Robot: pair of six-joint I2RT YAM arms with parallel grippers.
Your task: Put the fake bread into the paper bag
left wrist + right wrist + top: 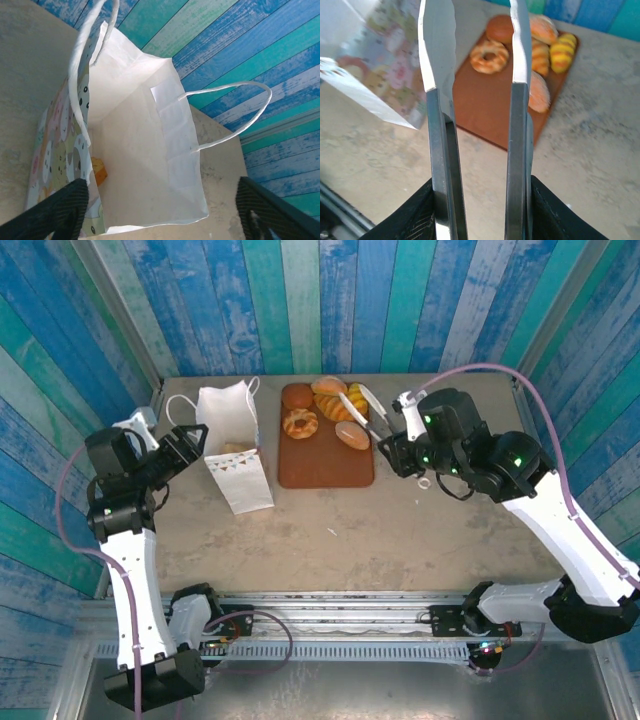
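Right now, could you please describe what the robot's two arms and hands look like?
The left arm and right arm have white shells over black joints, each trailing a pale purple cable. Small green lights glow on the right one. The left hand and right hand are black, with finely ribbed fingers.

Matt white paper bag, glossy fake bread, shiny metal tongs

Left arm jaws wide apart; right arm jaws part open (both outstretched).
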